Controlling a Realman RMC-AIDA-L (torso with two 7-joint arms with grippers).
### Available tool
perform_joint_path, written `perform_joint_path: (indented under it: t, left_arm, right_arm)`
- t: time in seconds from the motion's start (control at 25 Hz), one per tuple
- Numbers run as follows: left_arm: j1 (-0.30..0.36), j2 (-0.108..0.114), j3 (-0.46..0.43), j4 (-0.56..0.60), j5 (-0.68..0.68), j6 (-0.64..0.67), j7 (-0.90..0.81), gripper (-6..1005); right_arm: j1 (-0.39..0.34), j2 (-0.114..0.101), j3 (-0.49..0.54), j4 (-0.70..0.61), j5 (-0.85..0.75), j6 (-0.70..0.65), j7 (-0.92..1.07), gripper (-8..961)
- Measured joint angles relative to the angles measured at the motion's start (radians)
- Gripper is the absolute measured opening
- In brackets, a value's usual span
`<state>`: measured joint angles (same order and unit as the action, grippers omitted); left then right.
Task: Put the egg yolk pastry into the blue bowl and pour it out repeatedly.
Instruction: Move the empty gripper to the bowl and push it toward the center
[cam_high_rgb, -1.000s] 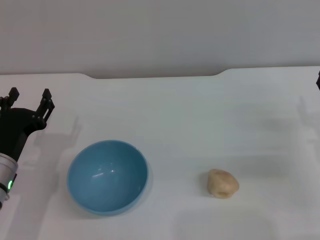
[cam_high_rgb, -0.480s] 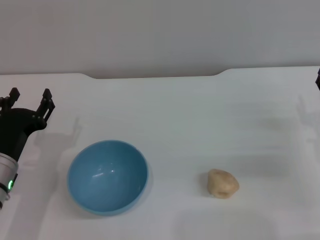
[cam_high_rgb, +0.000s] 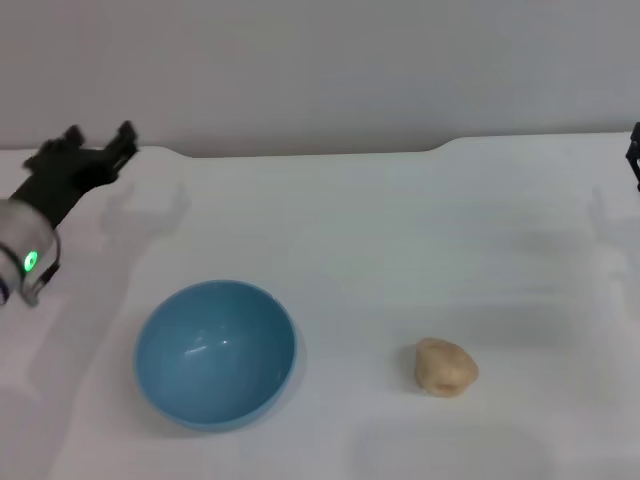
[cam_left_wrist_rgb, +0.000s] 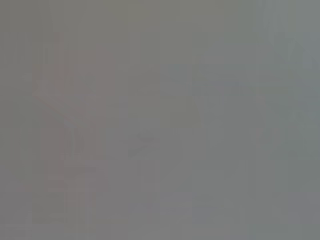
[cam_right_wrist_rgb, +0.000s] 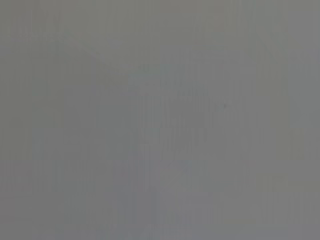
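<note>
Bowl and pastry lie apart on the white table (cam_high_rgb: 400, 210), neither one held.

The bowl (cam_high_rgb: 215, 352) sits upright and empty near the front left; glossy and rigid, it looks slippery, so its rim is likely the surest hold for tipping. The left gripper (cam_high_rgb: 95, 152) hovers high at the far left, well behind the bowl, fingers spread and holding nothing. The pastry (cam_high_rgb: 446, 367) rests on bare table to the bowl's right, well apart from it; small, matte and lumpy, it probably weighs little and could crumble or dent, so a gentle pinch across its middle seems best. Nothing stands between them. Only a sliver of the right gripper (cam_high_rgb: 635, 160) shows at the right edge; whether it is spread I cannot tell.
</note>
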<state>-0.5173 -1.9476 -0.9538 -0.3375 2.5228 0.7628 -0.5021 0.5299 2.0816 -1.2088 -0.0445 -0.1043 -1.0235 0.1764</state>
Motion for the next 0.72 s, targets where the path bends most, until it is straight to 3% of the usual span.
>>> perform_joint_path:
  t: [0.2, 0.36, 0.48, 0.6, 0.72]
  left_arm:
    - [-0.105, 0.054, -0.003, -0.007, 0.166, -0.098, -0.198, 744]
    - [-0.145, 0.106, -0.004, -0.092, 0.249, -0.194, -0.274, 743]
    - [-0.167, 0.171, 0.022, -0.222, 0.328, -0.316, -0.374, 742]
    - [-0.173, 0.266, 0.096, -0.385, 0.36, -0.377, -0.458, 741]
    - [-0.161, 0.329, 0.124, -0.517, 0.361, -0.441, -0.487, 740]
  right_arm:
    - [0.005, 0.0, -0.005, 0.0, 0.0, 0.02, 0.0, 555]
    - [-0.001, 0.001, -0.014, 0.0, 0.0, 0.021, 0.0, 555]
    - [-0.003, 0.002, -0.015, 0.0, 0.0, 0.021, 0.001, 555]
    - [-0.004, 0.003, -0.018, 0.002, 0.0, 0.021, 0.004, 555]
    - [-0.008, 0.003, -0.024, 0.002, 0.0, 0.02, 0.004, 555]
